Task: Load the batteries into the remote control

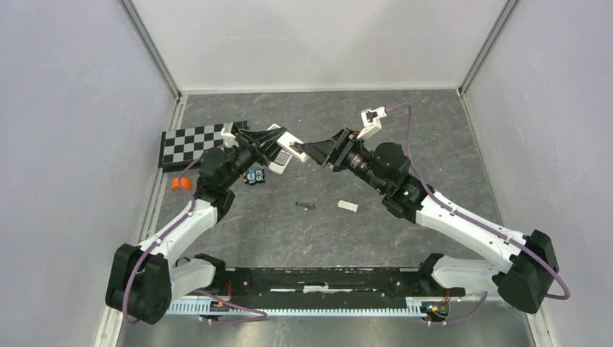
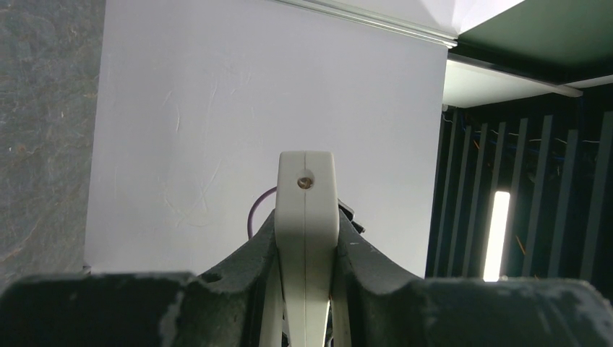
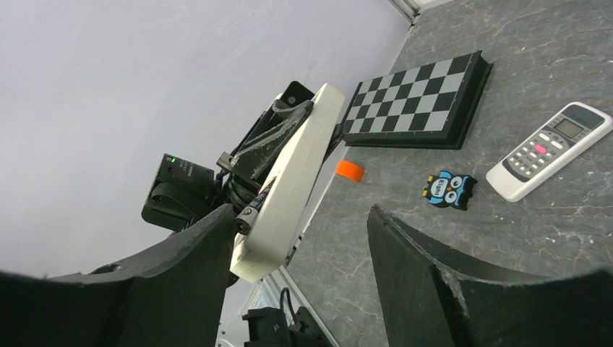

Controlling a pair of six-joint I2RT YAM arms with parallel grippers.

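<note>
In the left wrist view the left jaws are closed on the end of the held remote (image 2: 307, 217), with a dark finger (image 2: 249, 267) pressed to each side of its white body. The remote is up off the tabletop (image 1: 434, 130) and tilted, above the far half and a little left of centre.

The right jaws stand wide open, their fingers (image 3: 448, 275) well apart with the end of the held remote between them. They face the remote's open back. Whether they touch it cannot be told.

Three batteries show. One battery (image 3: 253, 204) sits in the open back of the held remote. Two loose batteries lie near the middle of the tabletop, and a small white flat piece (image 1: 348, 206) lies near them, towards the right edge.

There are two remotes. The second remote (image 3: 549, 148), buttons up, lies flat under the raised one. Just beside it, towards the left edge, is one owl figure (image 3: 448, 188).

One checkerboard (image 1: 194, 142) lies by the left edge near the far-left corner. One orange piece (image 1: 181, 183) sits at the left edge, nearer than the board.

The tabletop is dark grey with a stone-like pattern. Plain pale walls (image 1: 318, 43) close it in on the far, left and right sides, with metal strips in the far corners.
</note>
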